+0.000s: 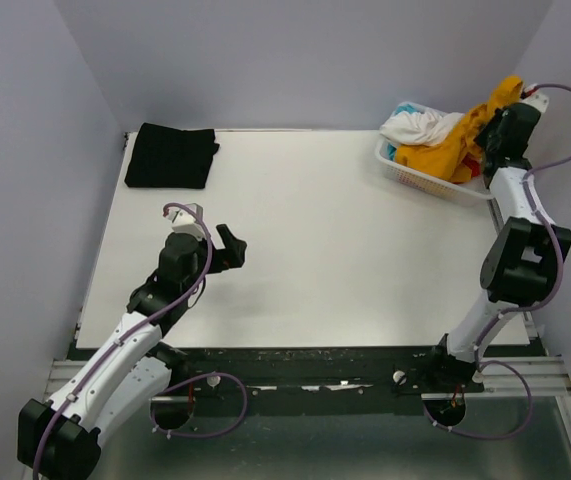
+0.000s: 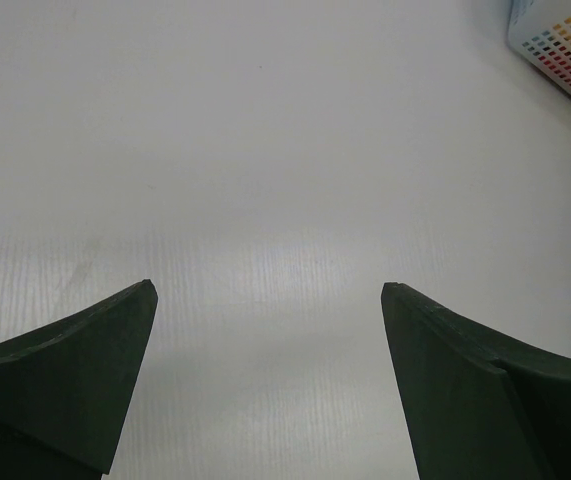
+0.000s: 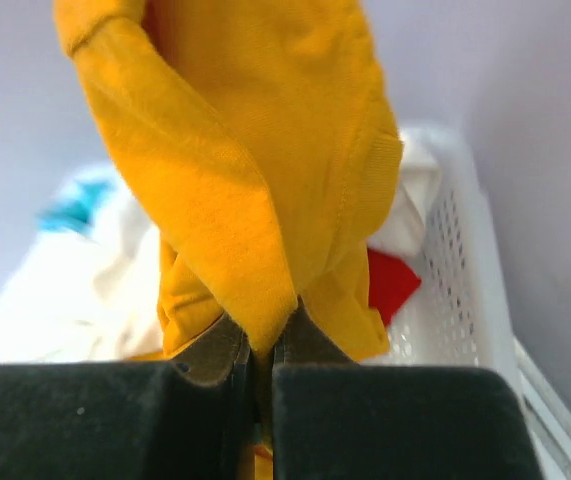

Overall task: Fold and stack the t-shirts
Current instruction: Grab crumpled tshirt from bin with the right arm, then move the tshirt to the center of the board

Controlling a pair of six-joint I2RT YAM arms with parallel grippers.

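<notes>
Pinching the mustard-orange shirt [image 3: 255, 150] between its two fingers, the right gripper [image 3: 262, 345] was shut tight on the cloth. It hung over the white basket [image 1: 435, 186] at the far right corner of the table [image 1: 345, 250]. The top of the orange shirt was lifted up high, and the rest of it draped down into the basket. A white shirt [image 1: 420, 125] lay in the basket too, on the left side, with a bit of teal shirt [image 3: 70, 205] next to it. A red shirt [image 3: 390, 285] peeked out from under the orange one. The black shirt [image 1: 170, 155] lay folded flat at the far left corner of the table, well apart from the basket. The left gripper [image 2: 268, 290] was wide open and held nothing. It hovered over the bare white table, and a corner of the basket showed far ahead of it.
</notes>
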